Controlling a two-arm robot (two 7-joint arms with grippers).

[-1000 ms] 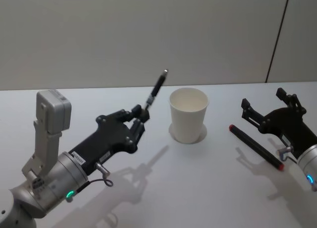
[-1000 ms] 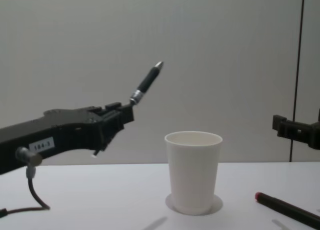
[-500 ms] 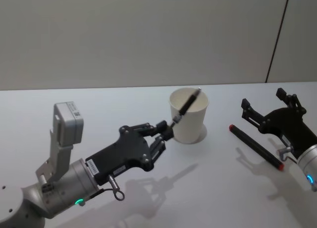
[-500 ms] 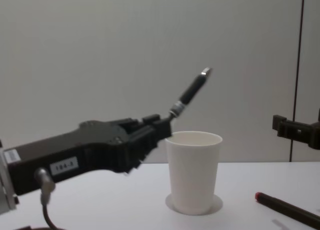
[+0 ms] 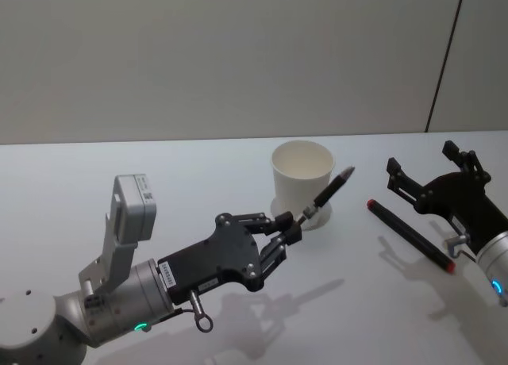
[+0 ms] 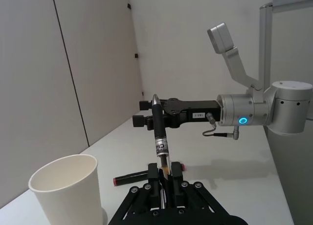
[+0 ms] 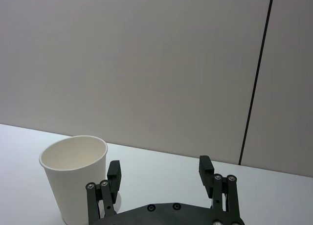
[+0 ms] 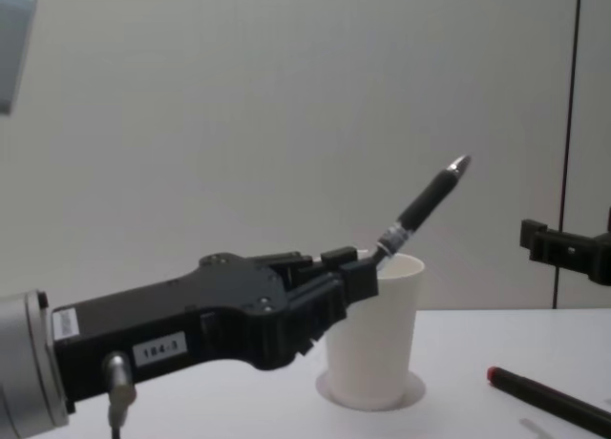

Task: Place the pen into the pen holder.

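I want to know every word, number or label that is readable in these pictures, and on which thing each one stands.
"184-3": on the side label of the left gripper, chest view; the middle digit is not sure.
Printed band on the pen: too blurred to read.
Small label on the right gripper: too small to read.
The cup: no text.

White worktop (image 5: pixel 159 174) is carrying the upright pen holder (image 5: pixel 302 182), with a black marker (image 5: pixel 409 234) lying apart to its right.
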